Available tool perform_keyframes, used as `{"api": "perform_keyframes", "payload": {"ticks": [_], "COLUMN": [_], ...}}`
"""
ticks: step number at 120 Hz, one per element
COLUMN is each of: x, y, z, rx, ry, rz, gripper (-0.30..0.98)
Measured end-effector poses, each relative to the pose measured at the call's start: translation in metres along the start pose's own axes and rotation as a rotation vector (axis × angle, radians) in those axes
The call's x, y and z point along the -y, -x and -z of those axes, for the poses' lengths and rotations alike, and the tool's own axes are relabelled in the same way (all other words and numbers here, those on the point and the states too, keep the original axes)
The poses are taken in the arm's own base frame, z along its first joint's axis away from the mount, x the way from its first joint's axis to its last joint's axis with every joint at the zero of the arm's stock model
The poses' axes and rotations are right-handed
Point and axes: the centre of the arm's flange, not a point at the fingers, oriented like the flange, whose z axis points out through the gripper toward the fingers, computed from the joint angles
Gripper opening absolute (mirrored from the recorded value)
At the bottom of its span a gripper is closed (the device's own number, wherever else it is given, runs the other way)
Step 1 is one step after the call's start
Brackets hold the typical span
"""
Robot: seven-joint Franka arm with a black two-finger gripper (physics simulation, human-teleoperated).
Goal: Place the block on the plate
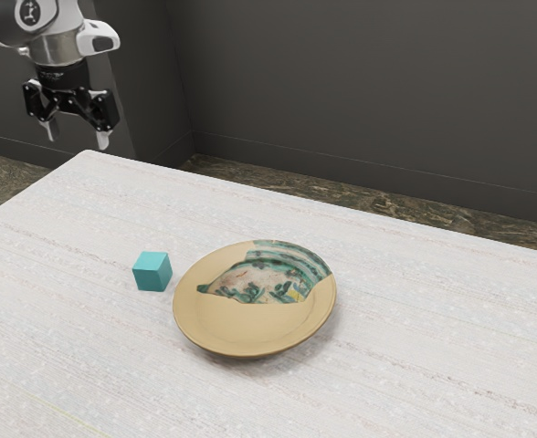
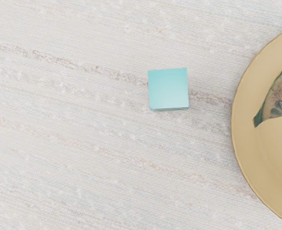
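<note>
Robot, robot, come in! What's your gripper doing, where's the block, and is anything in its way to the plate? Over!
Gripper open, up high. Block on table, beside plate. Nothing seen between them. Over.

Exterior view: open air separates my gripper (image 1: 78,139), upper left, from the block (image 1: 152,272), left of centre. The plate (image 1: 192,315) narrows my room on the block's right; bare tabletop (image 1: 58,301) gives me clearance on its left.

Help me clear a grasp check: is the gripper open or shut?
Open. In the exterior view, the gripper has its two fingers standing well apart, with nothing between them.
</note>
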Motion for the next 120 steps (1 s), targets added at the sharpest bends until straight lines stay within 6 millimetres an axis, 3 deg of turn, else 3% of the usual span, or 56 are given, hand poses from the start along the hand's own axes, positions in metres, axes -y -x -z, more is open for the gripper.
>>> {"api": "perform_keyframes", "payload": {"ticks": [22,38,55,74,86,101,120], "x": [-0.001,-0.017,-0.035,-0.049,-0.042,-0.039,-0.038], "y": [-0.002,-0.019,-0.017,-0.016,-0.017,-0.026,-0.049], "z": [-0.006,-0.076,-0.153,-0.216,-0.258,-0.285,-0.302], "rx": [0.0,0.099,0.163,0.186,0.196,0.175,0.123], "ry": [0.001,-0.019,-0.022,0.01,0.033,0.049,0.063], "rz": [-0.001,-0.018,-0.045,-0.03,0.018,0.053,0.084], "gripper": [0.69,0.69,0.69,0.69,0.69,0.69,0.69]}}
